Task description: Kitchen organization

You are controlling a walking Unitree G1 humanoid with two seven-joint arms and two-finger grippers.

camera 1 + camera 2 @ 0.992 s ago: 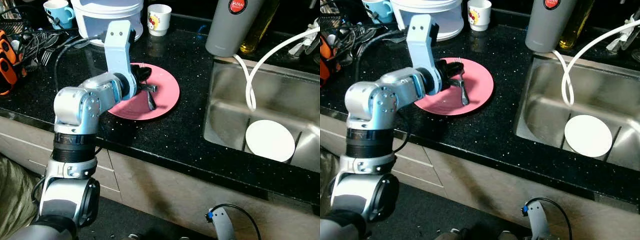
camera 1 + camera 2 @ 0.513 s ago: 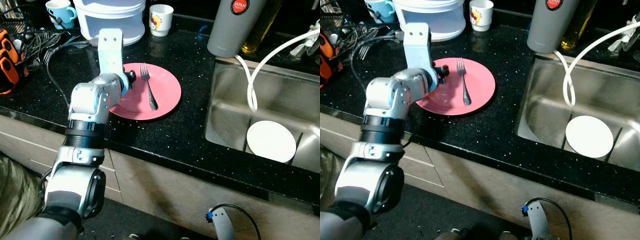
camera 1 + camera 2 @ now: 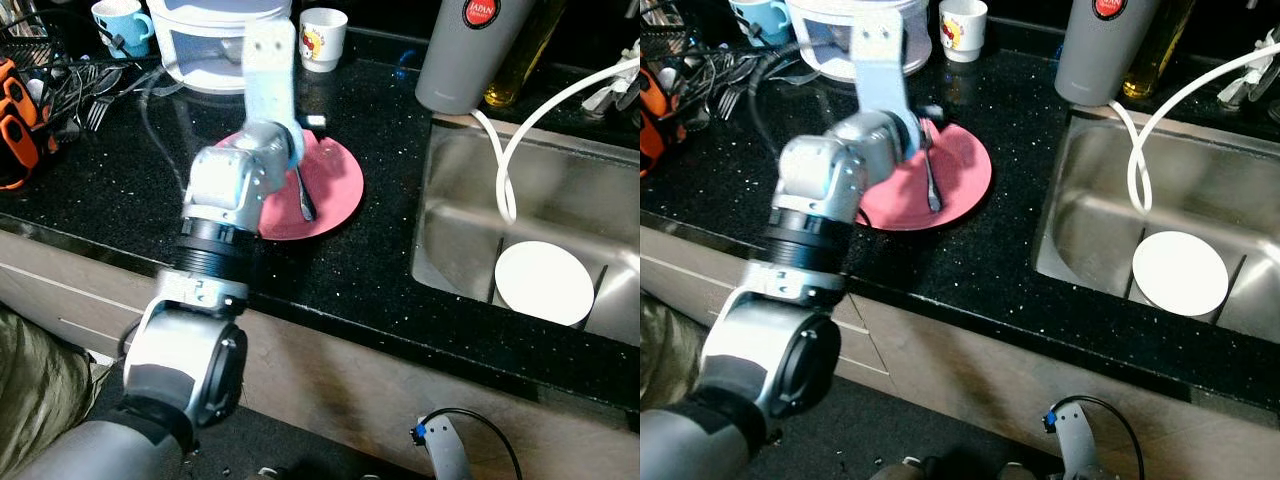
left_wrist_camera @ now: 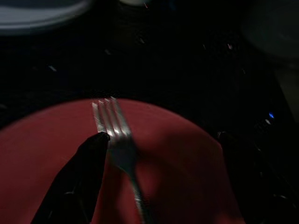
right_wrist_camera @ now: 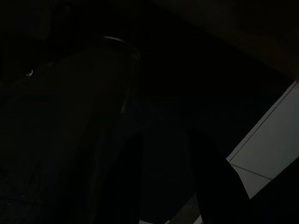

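Note:
A silver fork (image 4: 122, 154) lies on the pink plate (image 3: 338, 178) on the black counter, its handle (image 3: 930, 190) pointing toward the front edge. My left arm (image 3: 240, 180) reaches over the plate's left half and covers part of it. In the left wrist view my left gripper (image 4: 161, 136) hangs open just above the plate. One fingertip (image 4: 99, 139) is beside the fork's tines and the other stands well off to the far side. The right wrist view is very dark; my right gripper (image 5: 166, 135) hangs idle below the counter with its fingers apart.
A steel sink (image 3: 455, 210) on the right holds a white plate (image 3: 545, 282) and a white hose (image 3: 508, 150). A grey flask (image 3: 465, 50), a white mug (image 3: 322, 38), a white lidded container (image 3: 210, 45), a blue mug (image 3: 118, 24) and a utensil rack (image 3: 45, 75) line the back.
My left arm drew back to the left off the plate, then swung right again over it. The fork has stayed flat on the plate.

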